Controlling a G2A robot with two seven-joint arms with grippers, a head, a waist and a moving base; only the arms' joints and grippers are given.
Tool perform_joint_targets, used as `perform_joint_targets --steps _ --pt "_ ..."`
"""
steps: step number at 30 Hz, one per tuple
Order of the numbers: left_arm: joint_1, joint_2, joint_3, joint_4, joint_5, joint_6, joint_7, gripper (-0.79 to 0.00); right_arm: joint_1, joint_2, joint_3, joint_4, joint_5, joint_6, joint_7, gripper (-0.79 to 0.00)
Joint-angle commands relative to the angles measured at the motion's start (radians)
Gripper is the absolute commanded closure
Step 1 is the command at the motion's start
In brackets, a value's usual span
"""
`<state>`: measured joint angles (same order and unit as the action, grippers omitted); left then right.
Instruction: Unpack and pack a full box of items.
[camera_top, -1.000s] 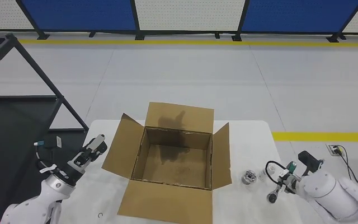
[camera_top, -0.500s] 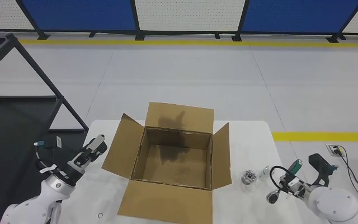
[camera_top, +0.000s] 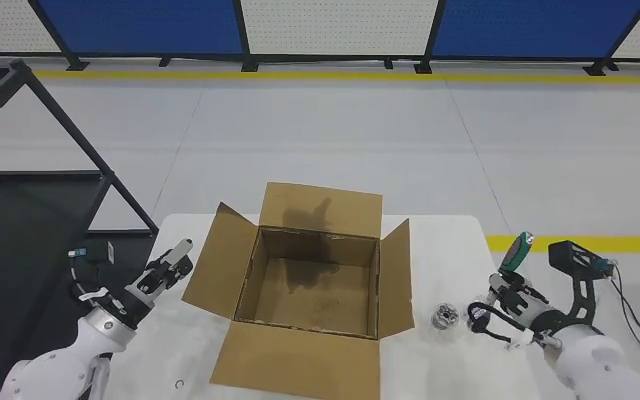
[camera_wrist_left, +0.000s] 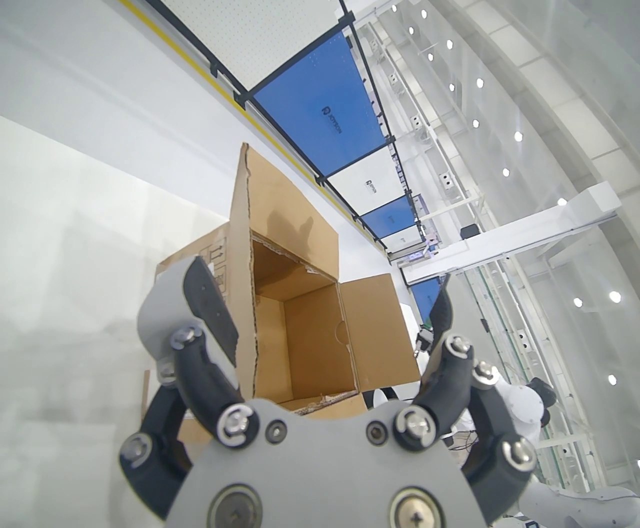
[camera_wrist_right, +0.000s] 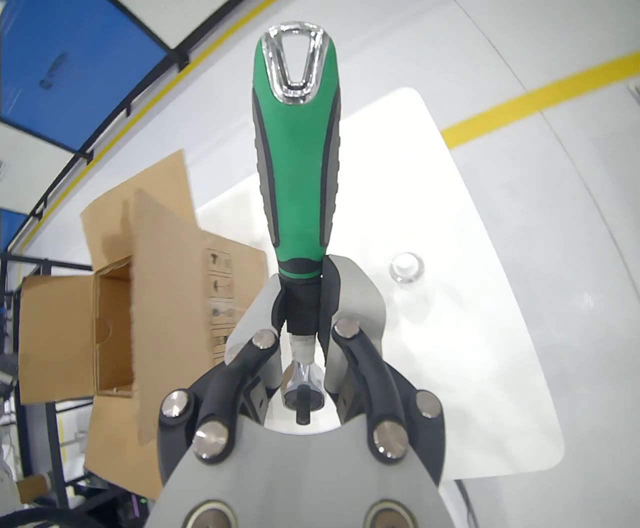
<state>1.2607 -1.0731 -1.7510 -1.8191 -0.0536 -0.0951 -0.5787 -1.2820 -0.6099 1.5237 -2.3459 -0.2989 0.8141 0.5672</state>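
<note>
An open cardboard box (camera_top: 315, 285) stands in the middle of the white table (camera_top: 440, 250), flaps spread, and its inside looks bare. My right gripper (camera_top: 507, 297) hovers above the table to the right of the box, shut on a green-handled ratchet wrench (camera_top: 518, 250). In the right wrist view the ratchet wrench (camera_wrist_right: 297, 165) sticks straight out from the right gripper (camera_wrist_right: 300, 300), which grips it just below the handle. My left gripper (camera_top: 174, 260) is beside the box's left flap; in the left wrist view this gripper (camera_wrist_left: 325, 305) is open with nothing in it, facing the box (camera_wrist_left: 300, 320).
A round, shiny jar-like thing stands on the table between the box and the right gripper. A tiny ring (camera_top: 180, 384) lies near the front left. A black frame (camera_top: 60, 120) stands left of the table.
The right gripper has lifted the ratchet wrench off the table and swung it so the handle points away. The left gripper has shifted only slightly.
</note>
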Motion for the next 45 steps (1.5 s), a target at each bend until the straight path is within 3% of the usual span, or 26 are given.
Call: perform_joint_targets --steps 1,5,12,28,31,34,39,45 --pt "0.009 0.0 -0.009 0.001 -0.006 0.005 0.014 -0.785 0.071 0.011 -0.026 -0.004 -0.1 -0.085 0.11 0.0" --pt "0.031 0.001 -0.031 0.0 -0.039 0.012 0.03 -0.785 0.257 0.006 -0.134 -0.004 -0.143 -0.19 0.224 0.0" --pt "0.07 -0.001 -0.06 -0.001 -0.07 0.014 0.078 -0.785 0.582 -0.045 -0.432 -0.003 -0.281 -0.185 0.344 0.0" --pt "0.07 -0.001 -0.06 -0.001 -0.07 0.014 0.078 -0.785 0.58 -0.045 -0.432 -0.004 -0.282 -0.191 0.337 0.0" --pt "0.073 0.0 -0.054 -0.007 -0.062 0.026 0.08 -0.785 0.574 -0.053 -0.44 -0.004 -0.261 -0.291 0.265 0.0" --pt "0.062 0.002 -0.053 -0.01 -0.051 0.039 0.073 -0.785 0.628 -0.068 -0.472 0.001 -0.246 -0.378 0.266 0.0" --pt "0.053 0.005 -0.06 -0.006 -0.044 0.051 0.068 -0.785 0.824 -0.129 -0.633 0.092 -0.221 -0.491 0.306 0.0" --pt "0.064 0.006 -0.077 -0.006 -0.056 0.052 0.08 -0.785 1.113 -0.266 -0.902 0.313 -0.185 -0.507 0.355 0.0"
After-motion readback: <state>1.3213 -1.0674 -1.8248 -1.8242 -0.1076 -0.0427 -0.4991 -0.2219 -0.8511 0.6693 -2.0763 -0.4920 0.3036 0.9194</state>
